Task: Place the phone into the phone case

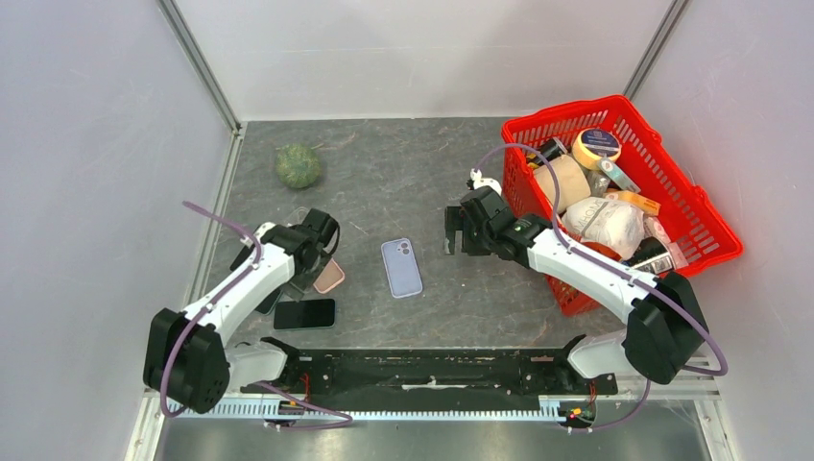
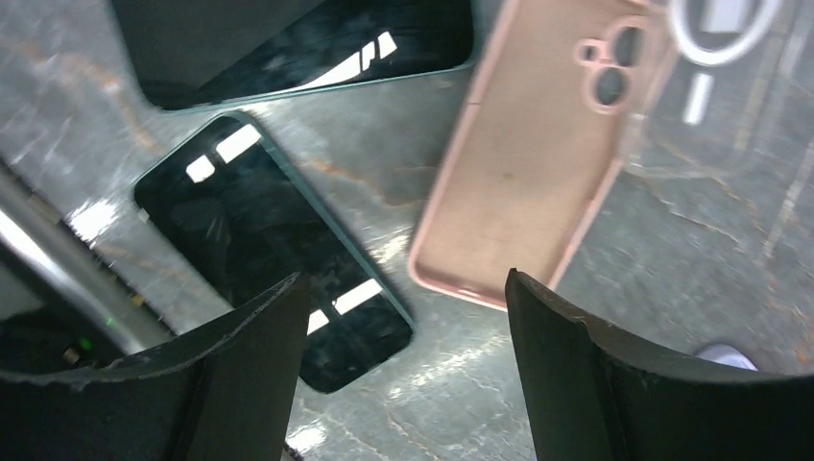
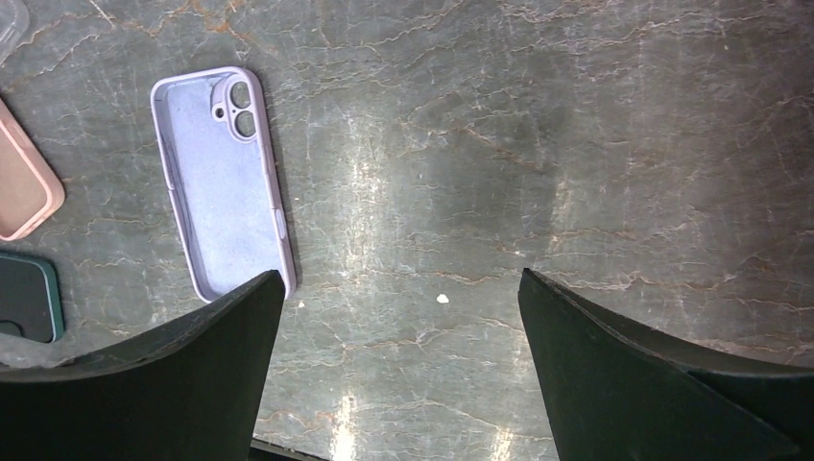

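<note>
A lavender phone case (image 1: 401, 267) lies open side up at the table's middle; it also shows in the right wrist view (image 3: 223, 178). A pink case (image 1: 331, 279) lies to its left, open side up in the left wrist view (image 2: 538, 173). A black phone (image 1: 304, 313) lies screen up near the front. The left wrist view shows two dark phones: one with a green edge (image 2: 269, 250) and another at the top (image 2: 307, 43). My left gripper (image 1: 320, 248) is open and empty above the pink case and the phones (image 2: 408, 384). My right gripper (image 1: 459, 233) is open and empty, right of the lavender case (image 3: 398, 375).
A clear case with a white ring (image 2: 720, 29) lies beyond the pink case. A red basket (image 1: 710, 221) full of groceries stands at the right, close behind my right arm. A green ball (image 1: 299, 165) sits at the back left. Walls enclose the table.
</note>
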Action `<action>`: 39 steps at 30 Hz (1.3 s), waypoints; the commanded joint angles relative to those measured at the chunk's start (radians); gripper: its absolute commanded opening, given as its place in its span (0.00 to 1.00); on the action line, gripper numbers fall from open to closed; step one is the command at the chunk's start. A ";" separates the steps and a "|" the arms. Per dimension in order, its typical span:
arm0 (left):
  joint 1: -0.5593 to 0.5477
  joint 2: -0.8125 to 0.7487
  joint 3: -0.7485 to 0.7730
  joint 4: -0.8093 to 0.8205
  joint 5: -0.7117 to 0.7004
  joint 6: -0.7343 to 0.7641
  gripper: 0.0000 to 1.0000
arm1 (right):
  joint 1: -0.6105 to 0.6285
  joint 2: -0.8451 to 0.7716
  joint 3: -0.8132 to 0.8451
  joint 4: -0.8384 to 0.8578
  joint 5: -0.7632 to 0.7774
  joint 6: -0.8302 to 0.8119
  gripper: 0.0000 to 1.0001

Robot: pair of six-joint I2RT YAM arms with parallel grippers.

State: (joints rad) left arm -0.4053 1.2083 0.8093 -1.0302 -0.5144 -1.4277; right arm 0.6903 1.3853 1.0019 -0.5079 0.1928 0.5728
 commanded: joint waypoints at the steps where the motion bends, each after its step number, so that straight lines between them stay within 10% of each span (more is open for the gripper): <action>1: 0.020 -0.022 -0.021 -0.175 0.021 -0.260 0.82 | 0.004 -0.003 0.020 0.045 -0.038 -0.009 0.99; 39: 0.135 0.003 -0.241 0.049 0.141 -0.427 0.95 | 0.005 -0.007 0.000 0.068 -0.090 -0.015 0.99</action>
State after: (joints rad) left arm -0.2806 1.1580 0.5514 -1.0180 -0.3637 -1.8385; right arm 0.6903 1.3849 1.0012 -0.4637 0.1097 0.5720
